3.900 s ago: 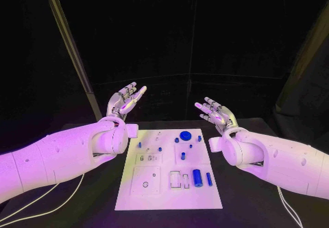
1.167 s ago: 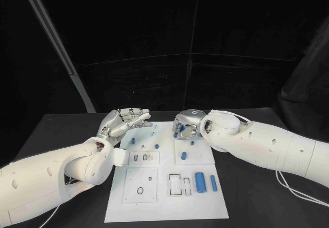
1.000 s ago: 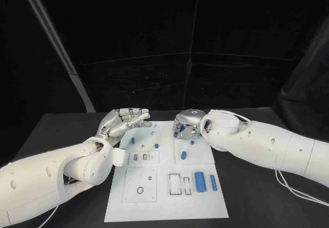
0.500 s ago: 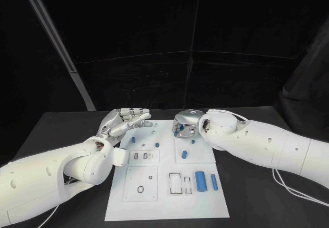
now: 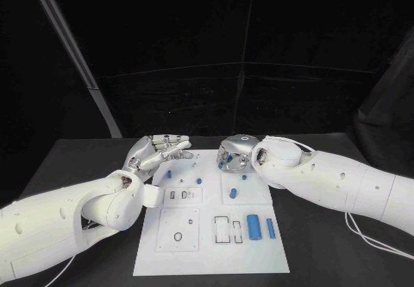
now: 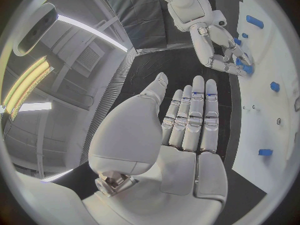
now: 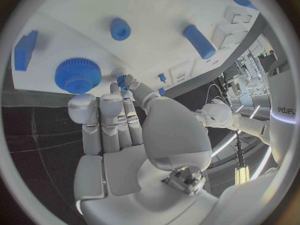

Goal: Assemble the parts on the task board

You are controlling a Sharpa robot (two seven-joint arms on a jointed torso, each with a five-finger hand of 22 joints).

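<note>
Looking down in the head view, the white board [image 5: 211,239] lies mid-frame with blue parts [image 5: 253,226] scattered on it. The left hand [image 5: 158,153] hovers at its upper-left corner, fingers apart, holding nothing. The right hand [image 5: 234,156] bends down over the board's upper middle. In the left wrist view, the left hand [image 6: 187,122] is flat and empty. In the right wrist view, the right hand [image 7: 115,120] pinches a small blue peg [image 7: 121,79] beside a blue gear [image 7: 78,75].

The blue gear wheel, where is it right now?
The blue gear sits at the task board's far end, just beyond the right hand's fingertips.
</note>
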